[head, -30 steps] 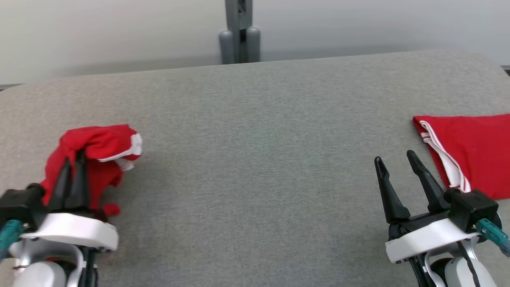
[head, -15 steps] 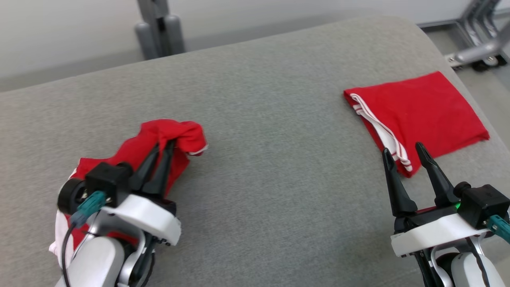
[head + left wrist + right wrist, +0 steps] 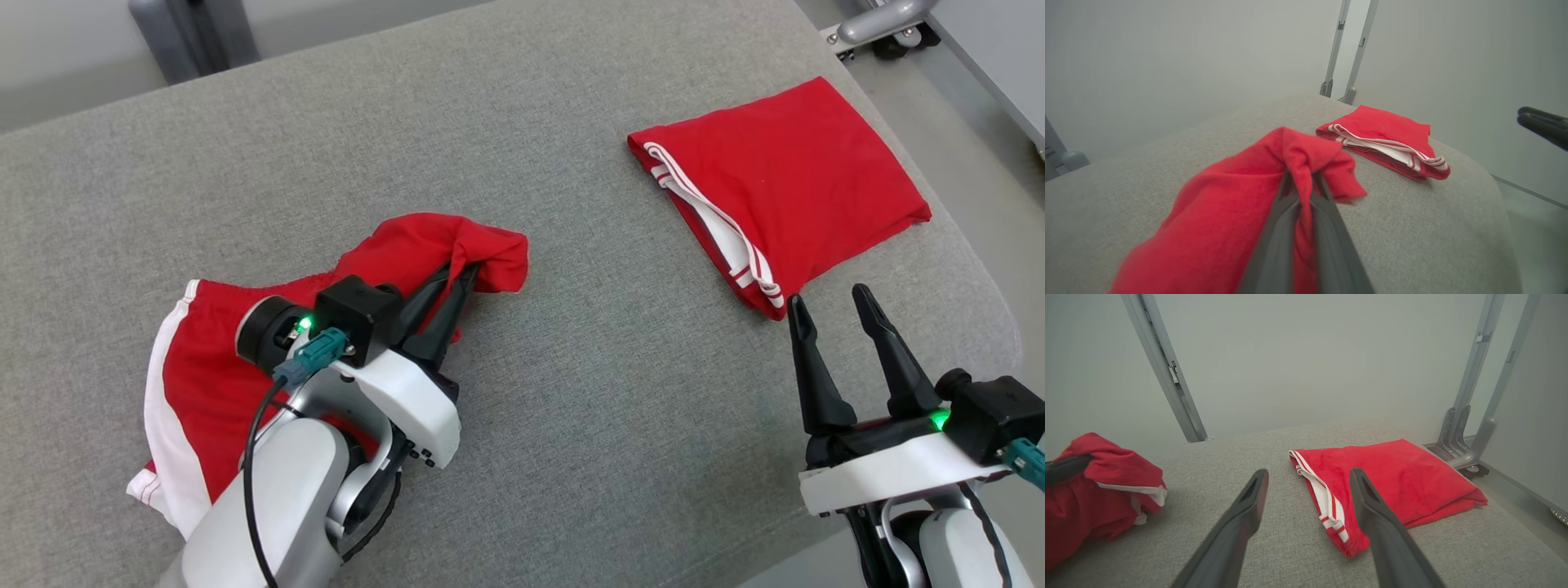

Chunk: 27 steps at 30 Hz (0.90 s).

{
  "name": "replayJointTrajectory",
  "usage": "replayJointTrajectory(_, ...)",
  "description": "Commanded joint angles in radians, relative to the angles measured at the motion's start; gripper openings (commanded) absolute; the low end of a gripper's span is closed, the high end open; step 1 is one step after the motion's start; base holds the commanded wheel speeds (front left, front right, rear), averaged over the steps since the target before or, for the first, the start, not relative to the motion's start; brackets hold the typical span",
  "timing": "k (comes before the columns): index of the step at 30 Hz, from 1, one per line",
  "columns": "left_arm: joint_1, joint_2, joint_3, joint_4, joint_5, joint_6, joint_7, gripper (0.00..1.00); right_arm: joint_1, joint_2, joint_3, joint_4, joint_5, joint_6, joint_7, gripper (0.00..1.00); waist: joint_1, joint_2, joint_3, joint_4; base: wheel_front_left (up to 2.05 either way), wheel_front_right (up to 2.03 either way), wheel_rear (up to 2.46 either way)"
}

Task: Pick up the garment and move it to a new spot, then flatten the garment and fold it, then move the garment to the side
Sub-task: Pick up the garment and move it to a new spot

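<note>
While left gripper (image 3: 461, 273) pinches crumpled garment (image 3: 196, 367) near the table's (image 3: 571, 367) middle, right gripper (image 3: 829, 298) gapes wide, empty; move looks underway, with flattening, folding and setting aside not yet done.

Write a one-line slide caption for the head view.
Left gripper pinches crumpled red garment on grey fabric table; folded red-and-white garment lies beyond open right gripper.

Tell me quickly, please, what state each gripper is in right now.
Left gripper: closed on the crumpled red fabric garment with white trim.
Right gripper: open, holding nothing.
</note>
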Motion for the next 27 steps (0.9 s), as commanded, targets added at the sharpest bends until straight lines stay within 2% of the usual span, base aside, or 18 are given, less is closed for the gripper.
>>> replayJointTrajectory(1,-0.015,0.003,0.0,0.007,-0.005,-0.007,-0.005,0.0,-0.017,-0.002,0.001,0.001,0.007,0.0,-0.009,1.0,0.0,-0.0001,0.005,0.0,0.0,0.0,0.0)
replayJointTrajectory(2,-0.019,-0.004,-0.004,0.015,-0.007,-0.012,-0.011,0.62,-0.018,-0.002,0.0,0.007,0.009,0.0,-0.012,1.0,0.0,-0.0001,0.006,0.004,0.0,0.0,0.0)
replayJointTrajectory(3,-0.021,-0.008,-0.011,0.027,-0.005,-0.019,-0.01,1.0,-0.018,-0.002,0.0,0.013,0.013,0.0,-0.016,1.0,0.0,-0.0001,0.006,0.009,0.0,0.0,0.0)
replayJointTrajectory(7,-0.006,-0.026,-0.017,0.031,-0.025,-0.034,-0.053,1.0,-0.021,-0.002,-0.005,0.028,0.015,0.0,-0.024,1.0,0.0,-0.0001,-0.008,0.039,0.0,0.0,0.0)
replayJointTrajectory(10,0.019,-0.024,0.003,0.011,-0.039,-0.026,-0.098,1.0,-0.023,-0.003,-0.011,0.038,0.012,0.0,-0.026,1.0,0.0,-0.0001,-0.025,0.073,0.0,0.0,0.0)
replayJointTrajectory(14,0.054,-0.006,0.055,-0.024,-0.046,0.016,-0.158,1.0,-0.017,-0.003,-0.024,0.042,0.001,0.0,-0.022,1.0,0.0,-0.0001,-0.05,0.134,0.0,0.0,0.0)
replayJointTrajectory(21,0.104,0.062,0.182,-0.063,-0.057,0.097,-0.226,1.0,-0.014,-0.003,-0.035,0.038,-0.017,0.0,0.001,1.0,0.0,-0.0001,-0.084,0.232,0.0,0.0,0.0)
replayJointTrajectory(27,0.174,0.108,0.282,-0.093,-0.082,0.139,-0.258,1.0,-0.002,-0.003,-0.042,0.041,-0.032,0.0,0.02,1.0,0.0,-0.0001,-0.12,0.29,0.0,0.0,0.0)
